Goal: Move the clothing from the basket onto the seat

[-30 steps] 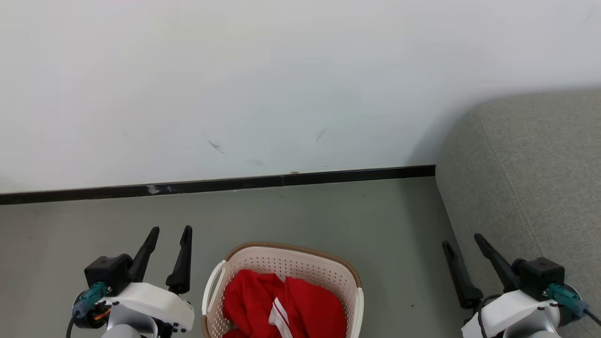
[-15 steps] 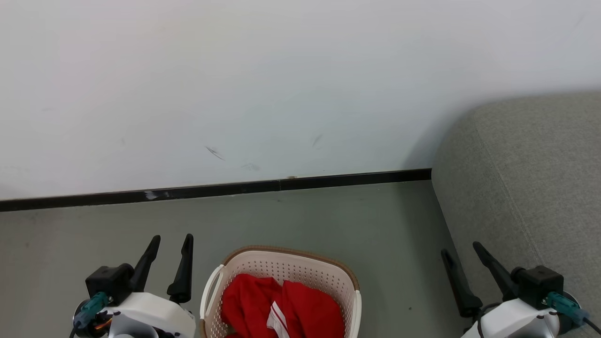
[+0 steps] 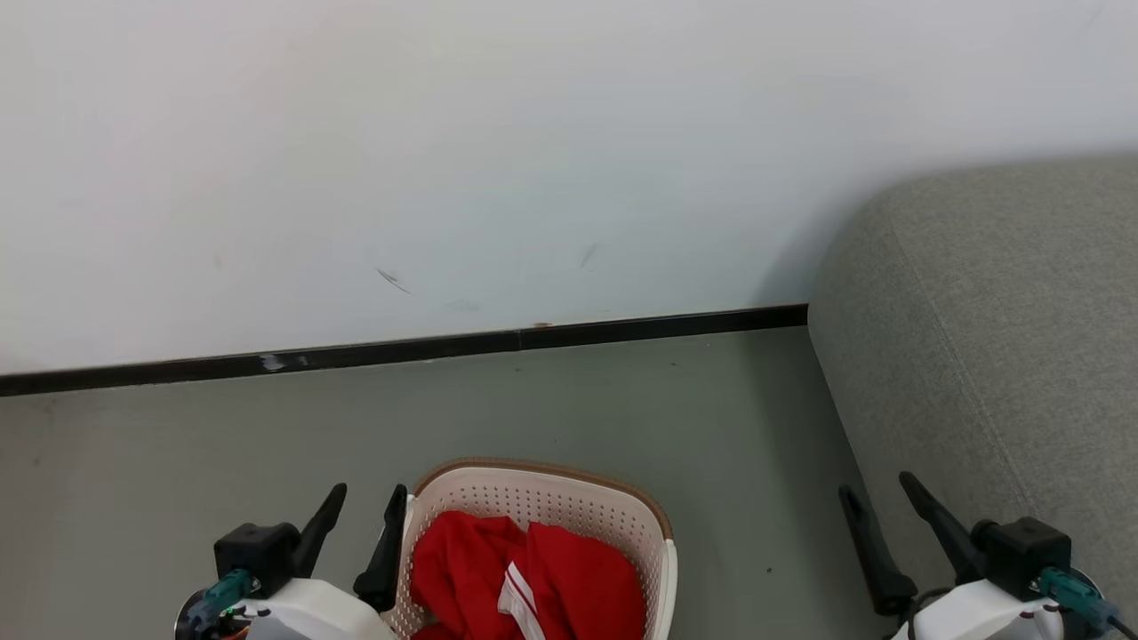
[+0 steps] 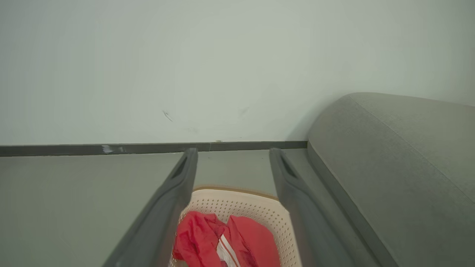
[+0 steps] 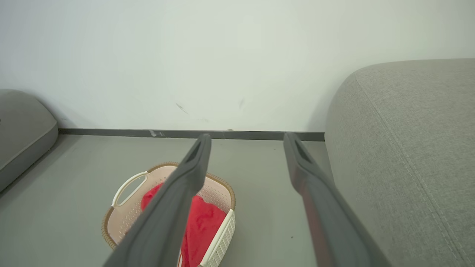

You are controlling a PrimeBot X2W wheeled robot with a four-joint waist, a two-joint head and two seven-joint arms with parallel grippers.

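Red clothing (image 3: 533, 578) with a white stripe lies bunched in the cream perforated basket (image 3: 551, 484), which stands on the floor at the bottom centre of the head view. The left wrist view shows the clothing (image 4: 237, 237) and basket (image 4: 256, 211) between and below the fingers. The right wrist view shows the basket (image 5: 126, 211) with the clothing (image 5: 202, 222) to the lower left. My left gripper (image 3: 364, 498) is open, just left of the basket's rim, holding nothing. My right gripper (image 3: 876, 498) is open beside the grey seat (image 3: 996, 338), also holding nothing.
A white wall with a dark baseboard (image 3: 400, 351) runs behind the basket. Grey floor (image 3: 578, 400) lies between wall, basket and seat. The right wrist view shows another grey cushion (image 5: 22, 129) at the far left.
My left gripper has moved right and down, now close against the basket's left rim. The head camera has shifted slightly. The right gripper has hardly moved.
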